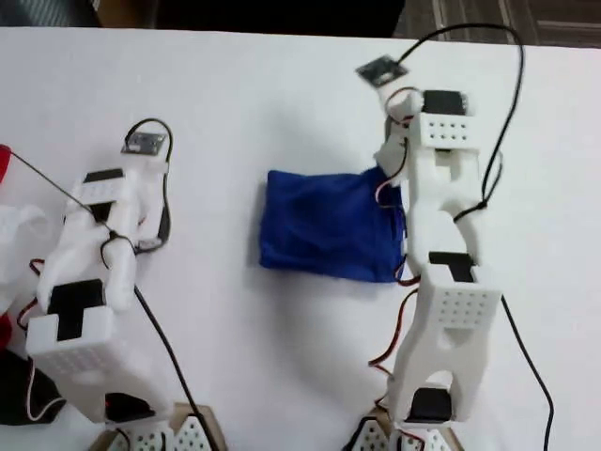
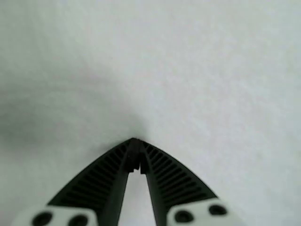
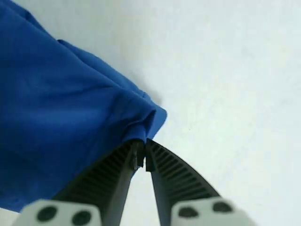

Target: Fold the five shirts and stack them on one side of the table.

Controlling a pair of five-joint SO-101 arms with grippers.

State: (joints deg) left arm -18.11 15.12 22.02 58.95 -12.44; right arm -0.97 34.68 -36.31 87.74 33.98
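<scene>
A folded blue shirt (image 1: 324, 225) lies in the middle of the white table (image 1: 235, 85). My right gripper (image 1: 390, 177) is at the shirt's right edge, near its far corner. In the right wrist view the right gripper (image 3: 141, 153) is shut, with the blue shirt's (image 3: 61, 103) bunched corner pinched at its tips. My left gripper (image 1: 155, 235) is over bare table on the left. In the left wrist view the left gripper (image 2: 135, 150) is shut with nothing in it, just above the white surface.
At the table's left edge lie more clothes: a red one (image 1: 5, 160), a white one (image 1: 19, 235) and a black one (image 1: 14, 385). Both arms' bases stand at the near edge. Bare table stretches along the far side.
</scene>
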